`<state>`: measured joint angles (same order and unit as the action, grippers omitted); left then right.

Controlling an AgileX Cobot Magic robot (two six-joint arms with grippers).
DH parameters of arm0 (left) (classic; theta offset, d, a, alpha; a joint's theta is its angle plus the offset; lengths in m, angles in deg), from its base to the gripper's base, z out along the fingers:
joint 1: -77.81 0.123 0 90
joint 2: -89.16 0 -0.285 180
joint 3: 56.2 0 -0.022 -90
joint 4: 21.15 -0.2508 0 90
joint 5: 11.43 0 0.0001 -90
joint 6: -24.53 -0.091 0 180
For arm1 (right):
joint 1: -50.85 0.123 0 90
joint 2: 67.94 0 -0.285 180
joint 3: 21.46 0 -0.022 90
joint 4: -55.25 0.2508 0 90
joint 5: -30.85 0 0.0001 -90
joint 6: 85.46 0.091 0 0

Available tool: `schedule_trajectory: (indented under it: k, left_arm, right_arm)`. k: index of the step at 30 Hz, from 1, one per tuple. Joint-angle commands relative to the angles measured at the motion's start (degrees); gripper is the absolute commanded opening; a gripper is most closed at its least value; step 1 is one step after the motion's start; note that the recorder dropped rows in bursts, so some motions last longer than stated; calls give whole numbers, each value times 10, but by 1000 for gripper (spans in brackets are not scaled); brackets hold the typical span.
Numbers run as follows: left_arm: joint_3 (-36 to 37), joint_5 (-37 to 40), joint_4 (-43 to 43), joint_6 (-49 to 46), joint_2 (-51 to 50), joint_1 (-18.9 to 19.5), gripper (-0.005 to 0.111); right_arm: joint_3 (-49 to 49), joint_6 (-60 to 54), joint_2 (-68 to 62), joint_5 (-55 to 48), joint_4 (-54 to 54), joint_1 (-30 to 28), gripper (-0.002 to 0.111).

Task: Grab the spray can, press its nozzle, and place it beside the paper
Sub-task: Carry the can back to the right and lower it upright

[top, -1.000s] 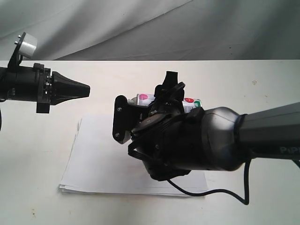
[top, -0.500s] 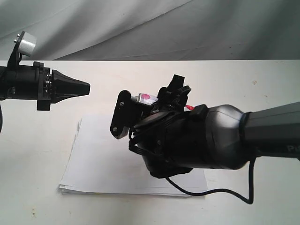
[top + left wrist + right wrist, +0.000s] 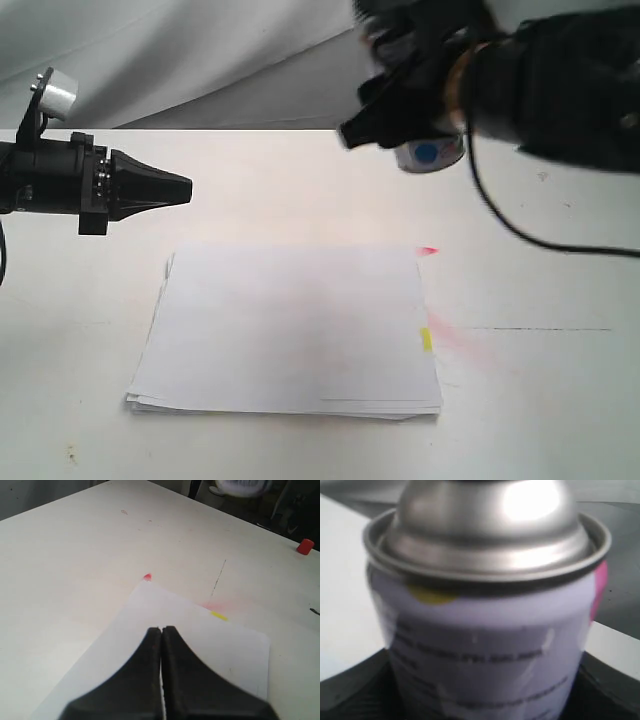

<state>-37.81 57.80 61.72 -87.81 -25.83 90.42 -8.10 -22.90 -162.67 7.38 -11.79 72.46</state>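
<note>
While our right gripper (image 3: 405, 120) clamps the can (image 3: 485, 645), jaws part-open | we judge it rigid, slick, light | hold mid-label | left gripper (image 3: 161, 635) closed, empty.

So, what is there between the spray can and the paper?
In the exterior view, just bare table between the spray can and the paper, plus a small red fleck at the paper's corner.

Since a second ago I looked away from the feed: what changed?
The right hand, gripping the small silver metal spray can with the blue dot, rose from low over the white rectangular paper stack, up and to the right. The black left hand stayed shut in place; the paper lay unmoved.
</note>
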Motion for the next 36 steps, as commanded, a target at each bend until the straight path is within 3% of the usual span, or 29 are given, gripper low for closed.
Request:
schedule_trajectory:
  k: [1,14,20,36]
  left_arm:
    - [2,7,5,10,6,1,0]
    - [2,7,5,10,6,1,0]
    - [2,7,4,10,6,1,0]
    - [2,7,-13,13,6,1,0]
  right_arm:
    - [-6,9,34,133,55,-85,0]
    - [121,-39,15,344,56,-197,0]
    - [95,-88,-39,402,74,-231,0]
    - [24,-306,-212,603,258,-283,0]
